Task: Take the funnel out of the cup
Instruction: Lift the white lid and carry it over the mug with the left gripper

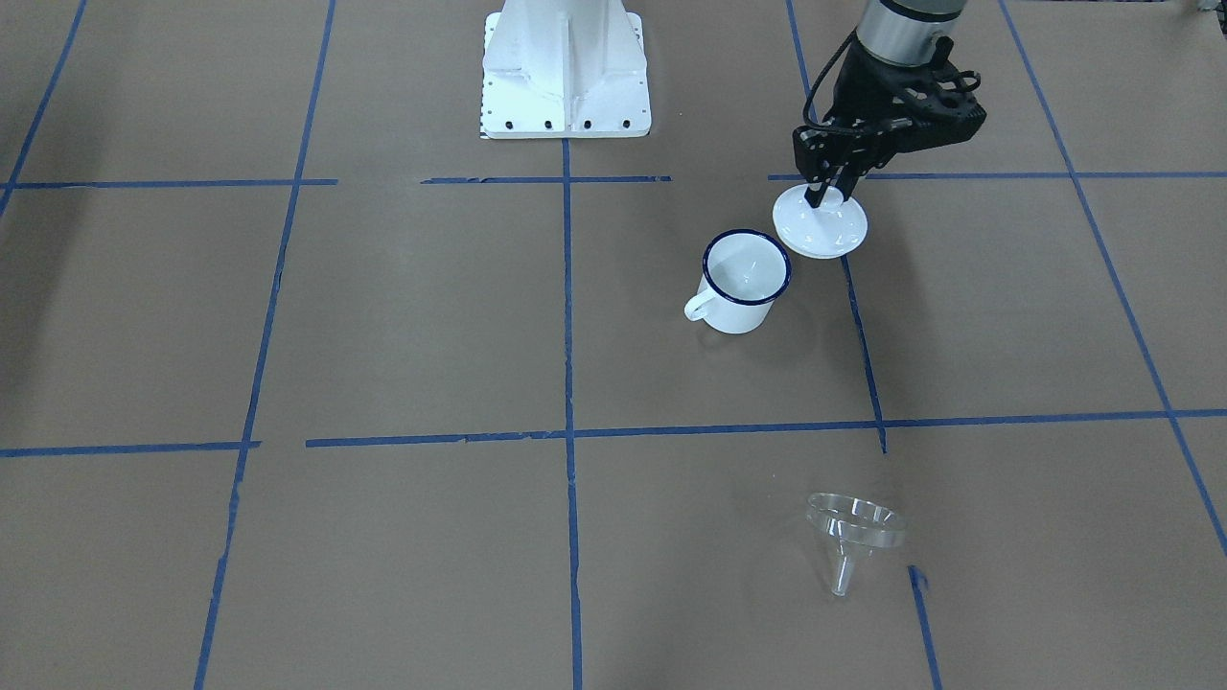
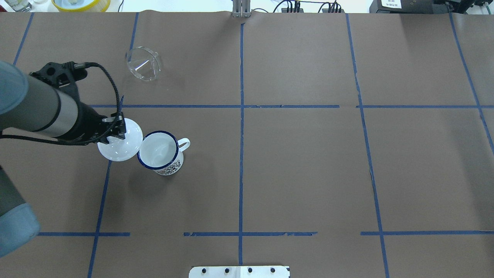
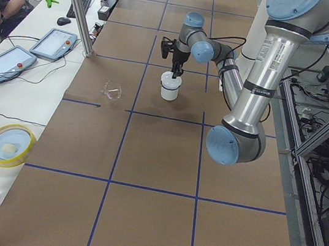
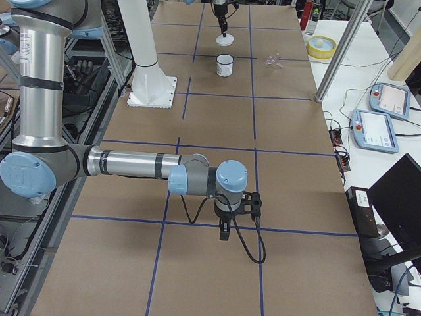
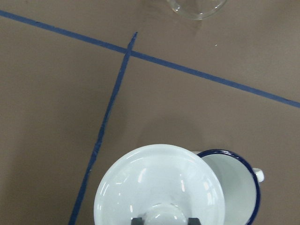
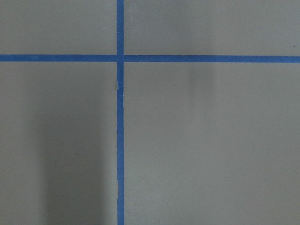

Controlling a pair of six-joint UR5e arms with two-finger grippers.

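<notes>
At the left of the table [image 2: 308,173], the left gripper [image 2: 119,129] comes in low and is clamped on the knob of a white round lid [image 2: 117,148]. The wrist camera shows only the tips of its two fingers [image 5: 137,220], cut off by the bottom edge on either side of that knob. The lid's right edge overlaps the dark blue rim of the cup [image 2: 160,152] from above, and whether the two touch cannot be made out. Farther away and slightly right of the lid, the funnel [image 2: 143,63] lies tipped on the brown paper beyond a line of blue tape [image 2: 216,106]. It is out of the cup and well apart from it, and its clear body is faint against the surface. The cup stands upright just right of the lid, its handle pointing right and its inside showing white. The right gripper [image 4: 225,232] hangs low over the table's right end, seen only from the side, so the set of its fingers cannot be told.
</notes>
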